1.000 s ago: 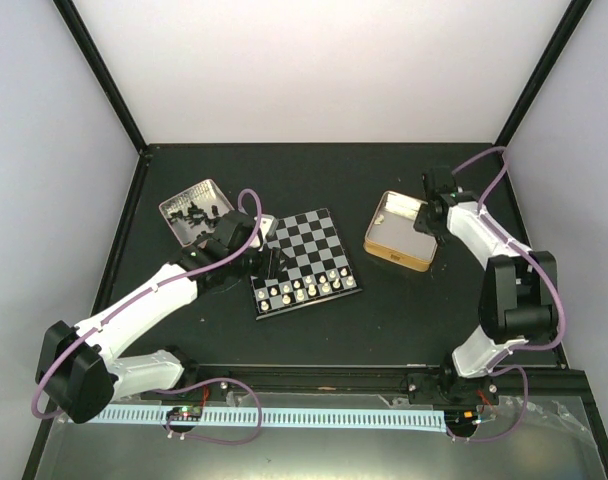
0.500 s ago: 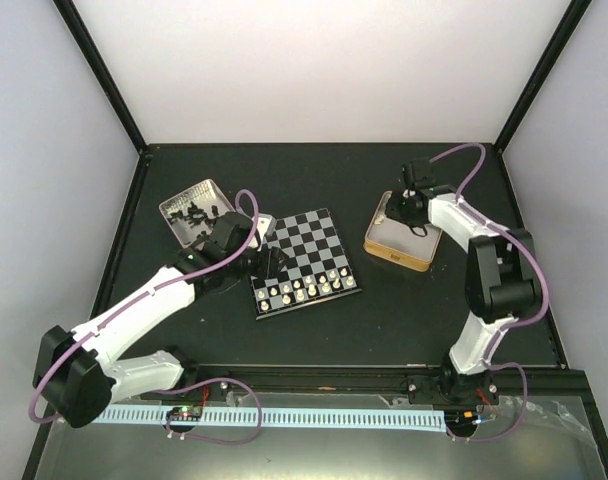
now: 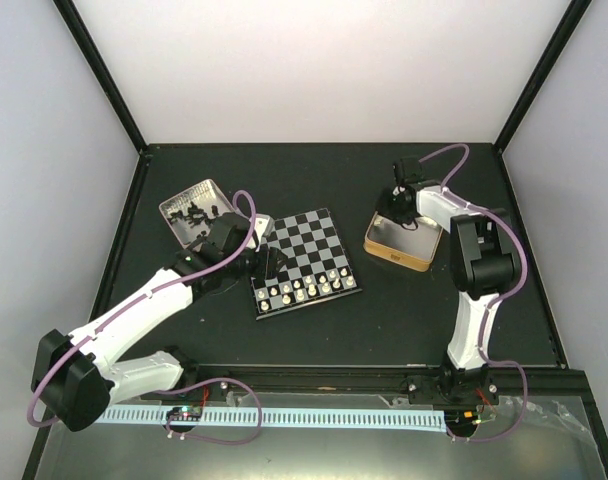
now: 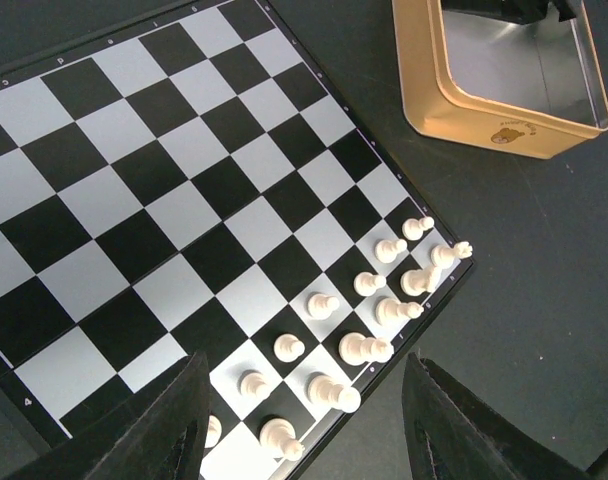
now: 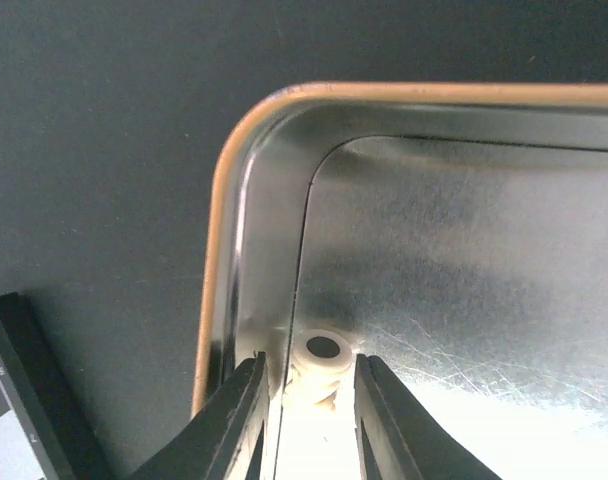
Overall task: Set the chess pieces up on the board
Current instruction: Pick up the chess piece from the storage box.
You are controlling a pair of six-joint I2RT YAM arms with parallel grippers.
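The board [image 3: 306,250] lies at the table's middle, with several cream-white chess pieces [image 3: 304,289] in two rows along its near edge. In the left wrist view those white pieces [image 4: 369,315] stand by the board's [image 4: 134,190] edge. My left gripper [image 4: 309,430] hangs open above them with nothing held. My right gripper [image 5: 309,365] is down in the corner of the tan box [image 5: 219,230]. Its fingers flank one white piece [image 5: 324,350] that lies on its side, and a narrow gap still shows on the left. From above, the right gripper [image 3: 402,205] is over the box's far left corner.
A silver tin [image 3: 179,205] holding several black pieces [image 3: 196,212] stands left of the board, just behind my left arm. The tan box [image 3: 394,254] sits right of the board and also shows in the left wrist view [image 4: 504,125]. Black frame posts border the table.
My right gripper has swung left into the tan box's far left corner and narrowed its jaws around a white piece. The left arm has hardly moved.
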